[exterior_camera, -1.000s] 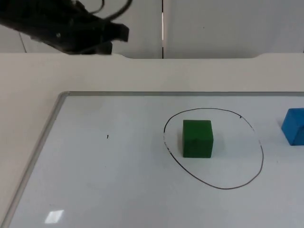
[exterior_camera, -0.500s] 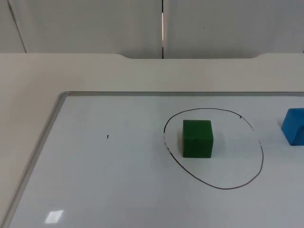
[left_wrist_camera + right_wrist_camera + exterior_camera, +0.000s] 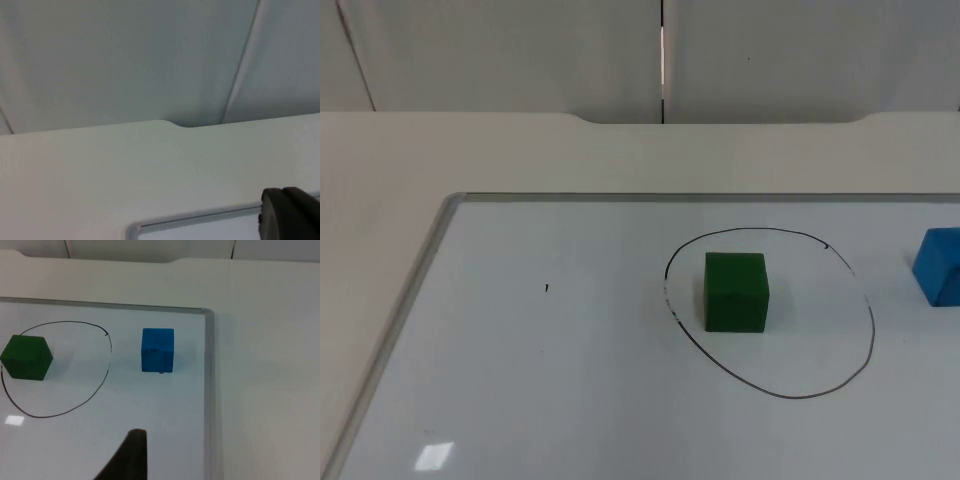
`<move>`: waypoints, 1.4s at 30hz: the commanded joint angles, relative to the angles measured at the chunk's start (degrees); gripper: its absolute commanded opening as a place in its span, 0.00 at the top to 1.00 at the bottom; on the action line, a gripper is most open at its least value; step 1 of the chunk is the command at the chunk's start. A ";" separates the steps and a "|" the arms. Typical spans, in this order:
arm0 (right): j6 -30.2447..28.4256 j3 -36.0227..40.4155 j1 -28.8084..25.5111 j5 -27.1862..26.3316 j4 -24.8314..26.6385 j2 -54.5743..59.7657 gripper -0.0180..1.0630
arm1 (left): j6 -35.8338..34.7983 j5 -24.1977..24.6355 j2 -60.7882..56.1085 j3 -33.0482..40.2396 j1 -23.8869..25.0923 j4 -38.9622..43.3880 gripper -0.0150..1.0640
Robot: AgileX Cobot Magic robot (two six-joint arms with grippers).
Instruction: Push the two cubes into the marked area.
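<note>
A green cube (image 3: 736, 291) stands inside the black hand-drawn oval (image 3: 872, 330) on the whiteboard, toward the oval's left side. A blue cube (image 3: 940, 265) sits outside the oval, to its right. In the right wrist view the blue cube (image 3: 157, 350) lies between the oval (image 3: 109, 360) and the board's frame, with the green cube (image 3: 26, 357) inside the line. My right gripper (image 3: 131, 457) hovers well short of the blue cube, touching nothing. My left gripper (image 3: 290, 215) is raised high, short of the board's far left corner, away from both cubes.
The whiteboard's metal frame (image 3: 435, 250) runs along the left and far sides; its right edge (image 3: 207, 390) lies close beside the blue cube. Beyond it the white table (image 3: 620, 155) ends at the grey partition wall (image 3: 520, 50).
The left arm, seen at the upper left a second ago, has drawn back out of the top view. Neither cube has moved.
</note>
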 commanded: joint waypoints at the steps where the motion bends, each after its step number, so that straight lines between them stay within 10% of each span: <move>1: -0.55 0.37 -0.39 -0.39 -0.11 -0.25 0.01 | -0.34 0.13 -4.30 2.97 3.35 -2.49 0.99; 27: -0.55 0.37 -0.39 -0.39 -0.11 -0.25 0.01 | 18.78 21.89 -21.75 4.51 3.76 -2.29 0.99; 36: -0.55 0.37 -0.39 -0.39 -0.11 -0.25 0.01 | -6.51 20.40 -29.46 6.03 3.76 3.72 0.99; 42: -0.55 0.37 -0.39 -0.39 -0.11 -0.25 0.01 | -2.04 16.13 -39.82 14.49 3.76 -3.05 0.99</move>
